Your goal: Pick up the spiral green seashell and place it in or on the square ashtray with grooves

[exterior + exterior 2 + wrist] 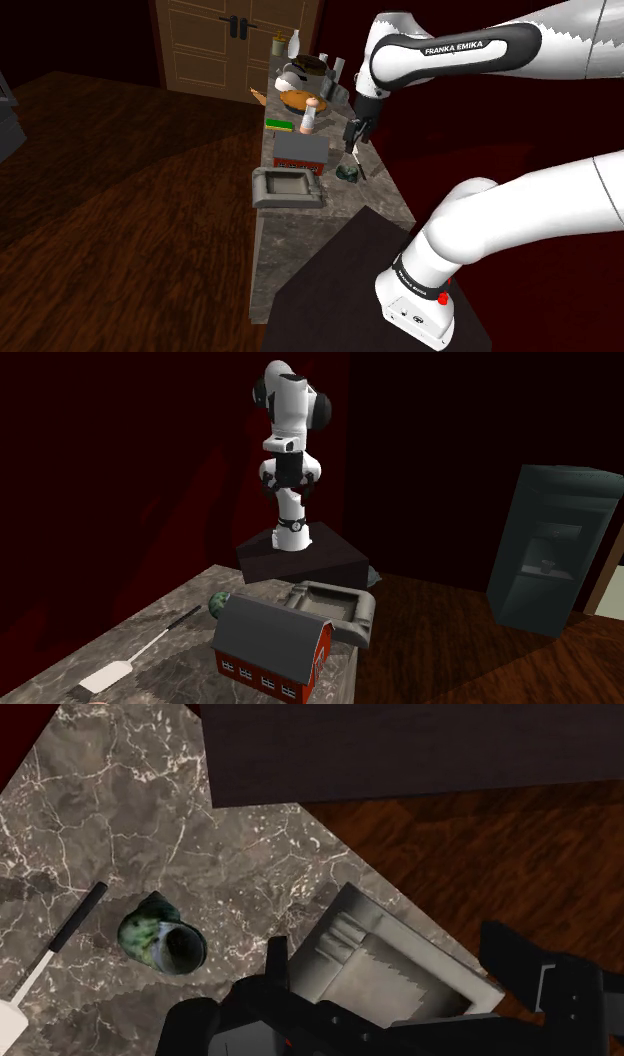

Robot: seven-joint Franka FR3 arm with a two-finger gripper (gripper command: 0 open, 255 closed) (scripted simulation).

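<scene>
The green spiral seashell (160, 939) lies on the marble counter (120, 794), its open mouth turned toward the camera. In the shoulder view the seashell (348, 172) sits near the counter's right edge. It also appears as the seashell (218, 600) beside the barn. The square grey ashtray (288, 187) with grooved rim sits at the counter's left edge, a little apart from the shell. My gripper (352, 135) hangs open above the counter, over the shell's area, holding nothing. In the wrist view the gripper (386, 940) is spread over the ashtray (400, 974), with the shell off beside one finger.
A red toy barn (300, 150) with a grey roof stands just behind the ashtray. A spatula (70, 924) with black handle and white blade lies next to the shell. Bottles, a bowl and other items (305, 85) crowd the counter's far end. My dark stand (340, 280) abuts the near end.
</scene>
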